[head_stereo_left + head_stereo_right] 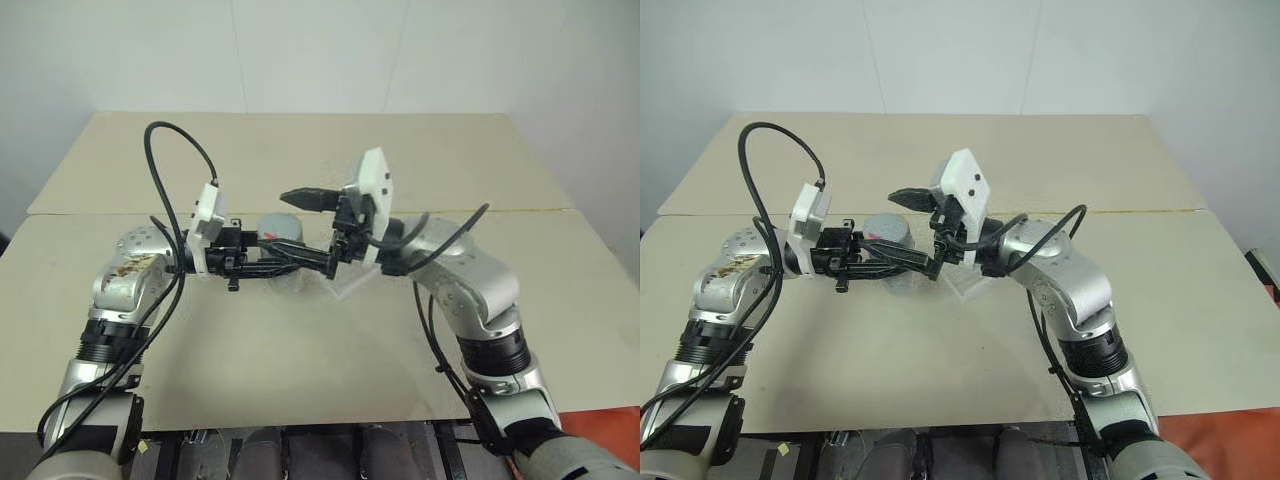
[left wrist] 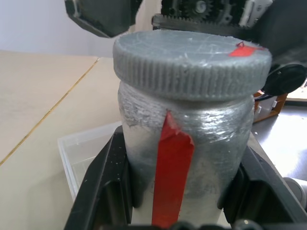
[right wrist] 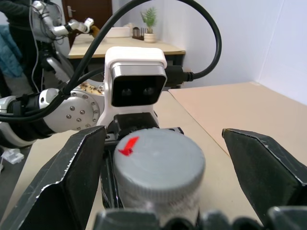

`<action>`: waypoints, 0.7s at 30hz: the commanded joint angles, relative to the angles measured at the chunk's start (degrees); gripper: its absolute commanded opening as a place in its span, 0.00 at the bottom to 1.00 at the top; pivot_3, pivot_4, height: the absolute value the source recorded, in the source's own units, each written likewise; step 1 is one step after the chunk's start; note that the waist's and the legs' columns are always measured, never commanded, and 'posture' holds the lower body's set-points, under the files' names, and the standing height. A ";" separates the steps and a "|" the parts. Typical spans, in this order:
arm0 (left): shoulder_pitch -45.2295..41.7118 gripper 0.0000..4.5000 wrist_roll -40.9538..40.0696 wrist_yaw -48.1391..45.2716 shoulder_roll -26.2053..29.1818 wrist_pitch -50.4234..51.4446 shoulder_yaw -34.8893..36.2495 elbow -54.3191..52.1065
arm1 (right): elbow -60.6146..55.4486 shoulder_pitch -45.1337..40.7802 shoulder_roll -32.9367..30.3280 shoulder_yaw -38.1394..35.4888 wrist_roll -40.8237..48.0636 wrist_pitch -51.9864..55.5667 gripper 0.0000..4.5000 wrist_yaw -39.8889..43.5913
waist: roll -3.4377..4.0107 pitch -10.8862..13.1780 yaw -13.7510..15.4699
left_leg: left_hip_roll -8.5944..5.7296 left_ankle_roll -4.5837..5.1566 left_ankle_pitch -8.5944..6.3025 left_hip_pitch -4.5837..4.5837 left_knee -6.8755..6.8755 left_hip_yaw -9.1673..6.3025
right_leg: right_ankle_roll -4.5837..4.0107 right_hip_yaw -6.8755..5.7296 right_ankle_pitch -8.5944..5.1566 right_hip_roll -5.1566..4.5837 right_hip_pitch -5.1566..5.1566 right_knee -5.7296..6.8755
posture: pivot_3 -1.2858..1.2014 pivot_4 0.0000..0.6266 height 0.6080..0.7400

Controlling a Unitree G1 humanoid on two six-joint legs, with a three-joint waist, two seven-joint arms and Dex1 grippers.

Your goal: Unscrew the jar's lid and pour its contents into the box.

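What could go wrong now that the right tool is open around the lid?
The right tool straddles the lid off-centre, so closing may catch only one edge and slip. Twisting could spin the jar in the left tool. The box sits below and could be knocked.

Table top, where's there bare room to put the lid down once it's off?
The table is bare in front, between the two arms, and across the whole back half beyond the seam. The middle is crowded: the left end effector holds the jar, the box beside it, and the open right end effector brackets the lid.
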 commanded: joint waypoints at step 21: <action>-1.01 0.42 -0.21 -1.47 0.78 -0.21 1.73 -0.87 | -0.79 0.06 -3.10 -1.72 -2.56 0.94 1.00 -2.83 | 0.00 0.00 0.00 | 0.00 0.03 -0.02 0.00 0.00 -0.01 | 0.00 0.00 0.00 0.00 0.01 -0.03 | 0.52 0.24 1.00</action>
